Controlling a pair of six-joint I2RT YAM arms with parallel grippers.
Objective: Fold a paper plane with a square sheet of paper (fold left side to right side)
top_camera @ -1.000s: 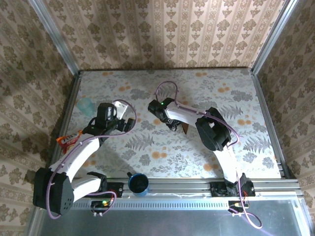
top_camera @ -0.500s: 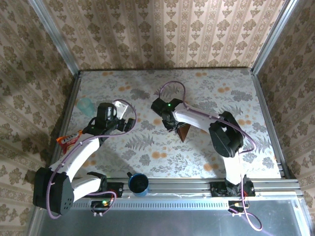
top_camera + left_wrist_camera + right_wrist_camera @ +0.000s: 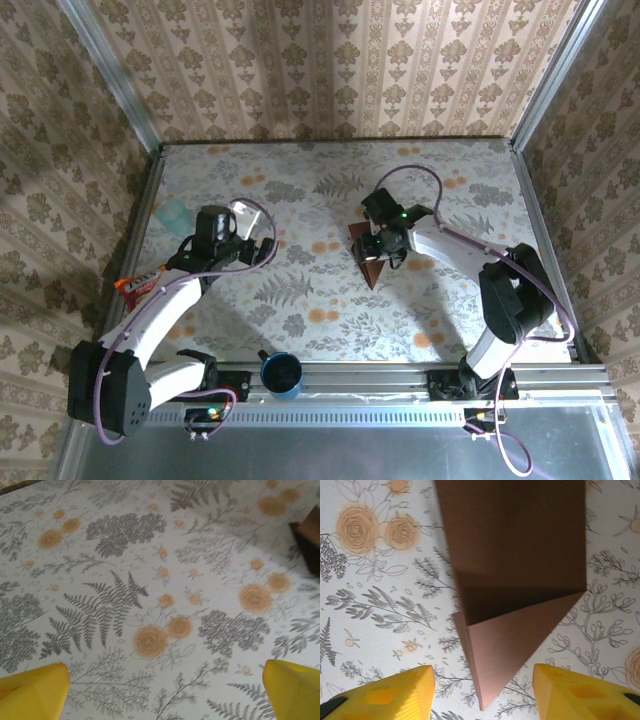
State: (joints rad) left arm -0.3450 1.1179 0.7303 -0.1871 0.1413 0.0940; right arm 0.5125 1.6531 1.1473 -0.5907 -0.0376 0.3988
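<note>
Right arm had swung rightward since a second ago; right gripper (image 3: 386, 246) now stood jaws apart over the paper plane (image 3: 371, 262), straddling its pointed tip without touching. Left gripper (image 3: 262, 250) gaped wide, empty. Floral table (image 3: 300, 300), patterned wallpaper walls (image 3: 330, 60).

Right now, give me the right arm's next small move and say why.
Probably lift the right gripper and draw it back rightward, clear of the paper plane. The jaws stand apart either side of the pointed tip, holding nothing.
</note>
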